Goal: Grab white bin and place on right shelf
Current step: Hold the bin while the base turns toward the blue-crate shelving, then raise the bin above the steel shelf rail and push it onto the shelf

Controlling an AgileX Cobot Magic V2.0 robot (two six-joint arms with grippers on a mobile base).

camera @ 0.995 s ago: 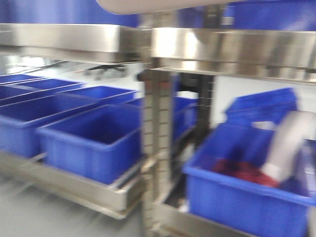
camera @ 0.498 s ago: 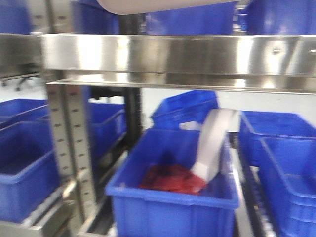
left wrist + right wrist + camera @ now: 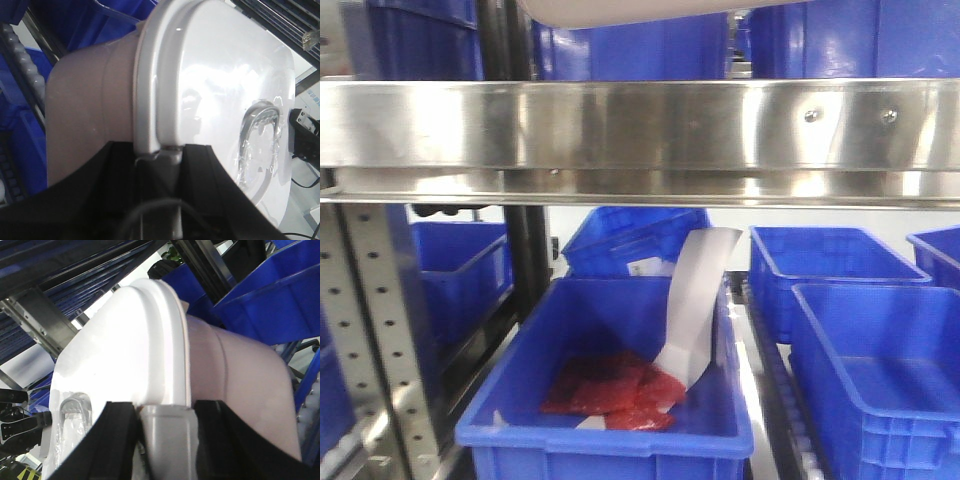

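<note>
The white bin (image 3: 620,10) shows as a pale curved underside at the top edge of the front view, held above the right shelf's shiny steel front beam (image 3: 650,125) with two screws. In the left wrist view my left gripper (image 3: 160,150) is shut on the bin's lid rim (image 3: 150,100); the pinkish tub wall (image 3: 85,105) is to the left. In the right wrist view my right gripper (image 3: 165,412) is shut on the opposite rim of the white bin (image 3: 150,340). The lid carries a taped handle (image 3: 260,130).
Below the beam a blue crate (image 3: 610,400) holds red packets (image 3: 615,390) and a white paper strip (image 3: 698,295). More blue crates (image 3: 875,350) stand to the right and behind. A perforated upright (image 3: 375,330) stands at the left. Blue crates (image 3: 820,40) sit on the shelf above.
The view has swung to the right: the upright has slid to the left edge, the beam with two screws now spans the frame, and the red-packet crate sits centred. The bin stays held.
</note>
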